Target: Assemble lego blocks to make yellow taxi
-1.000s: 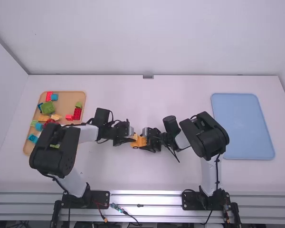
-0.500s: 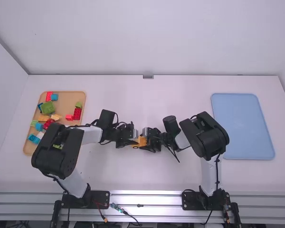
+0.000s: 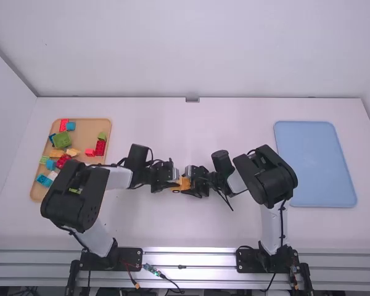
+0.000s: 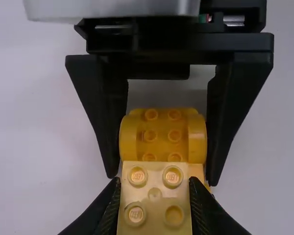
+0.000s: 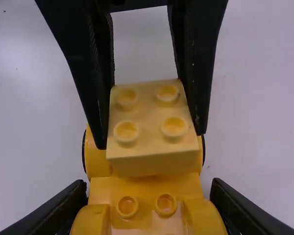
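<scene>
Two holds: left gripper [image 4: 155, 183] pinches block [image 5: 149, 112], right gripper [image 5: 148, 185] clamps base [image 4: 162, 134] at block's 3 o'clock; likely light, stiff; grip sides.

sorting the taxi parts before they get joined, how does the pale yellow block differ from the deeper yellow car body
The pale yellow block is lighter in colour; the car body is a deeper orange-yellow.
The block is boxy with flat sides, while the body has rounded side parts.
The block is in the left gripper, the body in the right gripper.
Both have round studs.
</scene>
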Robot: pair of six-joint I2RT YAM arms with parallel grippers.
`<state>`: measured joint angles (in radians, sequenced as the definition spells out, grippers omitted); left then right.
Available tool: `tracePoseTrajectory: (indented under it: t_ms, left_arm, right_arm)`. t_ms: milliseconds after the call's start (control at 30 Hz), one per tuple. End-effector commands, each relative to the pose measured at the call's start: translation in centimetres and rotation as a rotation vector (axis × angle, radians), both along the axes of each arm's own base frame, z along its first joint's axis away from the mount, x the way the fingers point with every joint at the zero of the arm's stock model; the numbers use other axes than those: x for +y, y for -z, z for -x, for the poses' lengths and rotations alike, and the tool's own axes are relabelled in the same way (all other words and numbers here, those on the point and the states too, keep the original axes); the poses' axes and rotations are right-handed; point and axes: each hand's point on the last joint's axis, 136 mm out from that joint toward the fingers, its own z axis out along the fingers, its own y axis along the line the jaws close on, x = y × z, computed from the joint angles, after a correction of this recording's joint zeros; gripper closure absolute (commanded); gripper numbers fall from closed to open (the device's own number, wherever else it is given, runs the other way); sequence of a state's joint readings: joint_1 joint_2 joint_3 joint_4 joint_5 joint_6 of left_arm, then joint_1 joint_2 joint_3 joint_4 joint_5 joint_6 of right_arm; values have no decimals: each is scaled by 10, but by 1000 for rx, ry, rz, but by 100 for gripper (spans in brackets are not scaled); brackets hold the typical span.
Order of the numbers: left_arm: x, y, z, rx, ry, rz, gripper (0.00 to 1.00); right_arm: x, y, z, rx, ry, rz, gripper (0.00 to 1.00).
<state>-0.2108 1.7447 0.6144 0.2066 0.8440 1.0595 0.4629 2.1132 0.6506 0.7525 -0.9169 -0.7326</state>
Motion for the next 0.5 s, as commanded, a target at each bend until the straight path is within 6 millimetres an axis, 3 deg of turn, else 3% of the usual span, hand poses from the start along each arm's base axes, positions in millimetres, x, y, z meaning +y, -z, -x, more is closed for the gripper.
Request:
tracePoseTrajectory:
  t_ms: [0,467]
  left_arm:
    - [-1,0,7,40,-17,14,89]
    - [-1,-1,9,77,6,-15,93]
  right_arm:
    - [1,3,1,10,-3,2,35]
    - [1,3,1,9,-2,2,35]
